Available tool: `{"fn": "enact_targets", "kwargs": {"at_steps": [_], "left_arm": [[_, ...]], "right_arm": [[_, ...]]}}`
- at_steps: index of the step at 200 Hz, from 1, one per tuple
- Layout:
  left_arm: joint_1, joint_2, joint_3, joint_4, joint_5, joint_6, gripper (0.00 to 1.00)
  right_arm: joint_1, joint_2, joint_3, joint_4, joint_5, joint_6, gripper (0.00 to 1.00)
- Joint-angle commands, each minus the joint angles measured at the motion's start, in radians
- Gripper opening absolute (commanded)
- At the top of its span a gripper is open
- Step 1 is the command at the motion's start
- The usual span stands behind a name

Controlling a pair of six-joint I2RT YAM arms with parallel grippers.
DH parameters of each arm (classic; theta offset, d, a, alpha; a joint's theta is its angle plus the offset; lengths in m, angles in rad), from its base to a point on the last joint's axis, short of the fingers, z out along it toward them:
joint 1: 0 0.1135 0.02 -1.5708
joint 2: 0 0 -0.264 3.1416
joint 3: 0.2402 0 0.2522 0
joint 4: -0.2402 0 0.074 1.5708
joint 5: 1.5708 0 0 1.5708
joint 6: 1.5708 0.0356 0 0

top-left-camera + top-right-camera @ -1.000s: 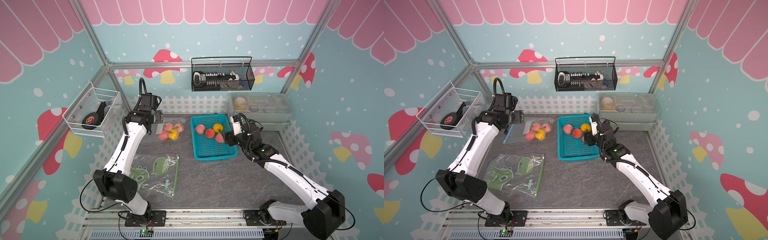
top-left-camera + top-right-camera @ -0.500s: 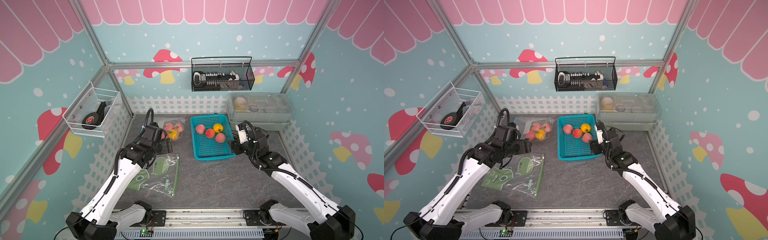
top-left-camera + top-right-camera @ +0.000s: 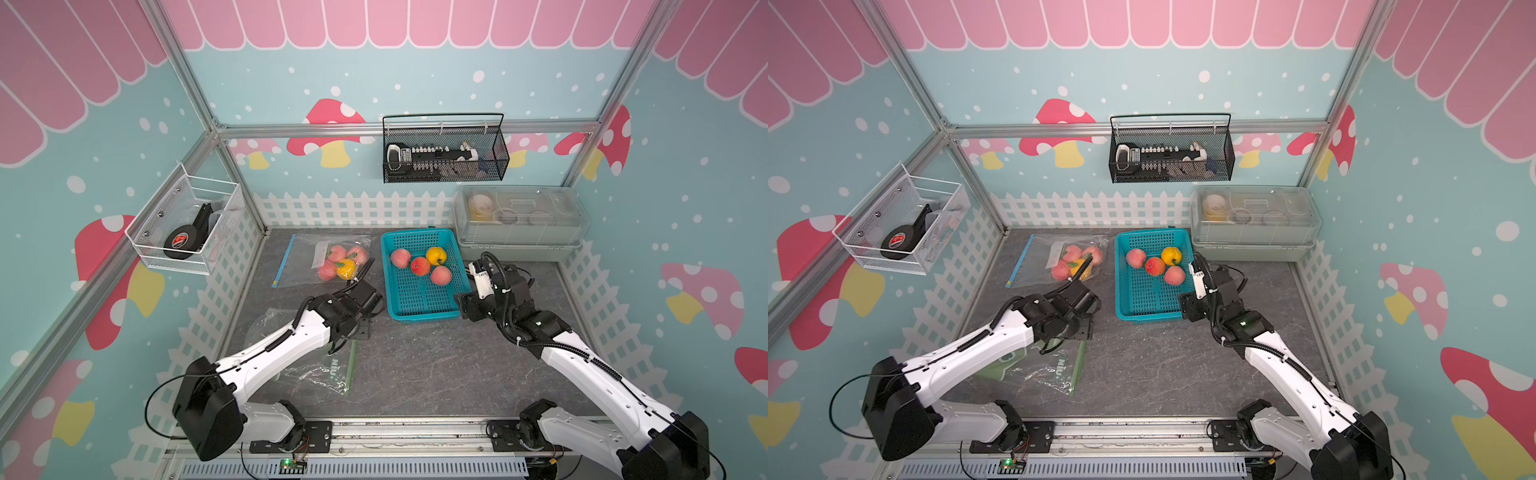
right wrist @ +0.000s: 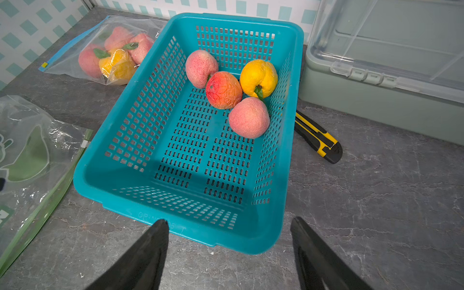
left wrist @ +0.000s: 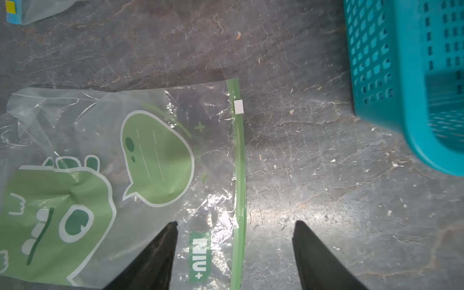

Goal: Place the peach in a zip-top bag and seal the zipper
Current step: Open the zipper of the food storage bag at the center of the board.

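The green zip-top bag lies flat on the desk, its printed face up. Its green zipper strip forms the edge turned toward the teal basket, and the strip's long axis runs roughly from the back of the desk to the front. A small white slider sits near the far end of the strip. Whether the zipper is sealed or parted cannot be told.

The left tool is spread and straddles the strip near the "NIU+" mark, with one finger over clear film and the other over bare desk. It hovers clear of the plastic. In both top views the left arm covers most of this bag, leaving mainly its front part showing.

Four fruits huddle at the basket's far end: two pink peaches, a redder one and a yellow one. They are round, so no axis can be read.

The right tool hangs spread and empty just outside the basket's near wall, well apart from the peaches. A yellow-black knife lies beside the basket, with one end hidden behind its wall. A second, filled bag rests at the back.
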Motion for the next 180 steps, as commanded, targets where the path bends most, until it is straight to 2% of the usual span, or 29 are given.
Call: {"fn": "enact_targets", "kwargs": {"at_steps": [1,78,103,180], "left_arm": [[-0.029,0.083,0.019,-0.001,-0.049,-0.016,0.66],[-0.043,0.253,-0.032,0.057,-0.056,-0.014,0.5],[-0.043,0.291,-0.046,0.061,-0.058,-0.011,0.49],[-0.043,0.308,-0.088,0.061,-0.085,-0.031,0.41]], "right_arm": [[-0.005,-0.013,-0.008,0.005,0.006,0.016,0.78],[-0.004,0.004,-0.015,0.007,0.025,0.012,0.78],[-0.005,0.006,-0.028,0.016,0.03,0.017,0.79],[-0.005,0.039,-0.031,0.029,0.014,0.026,0.79]]}}
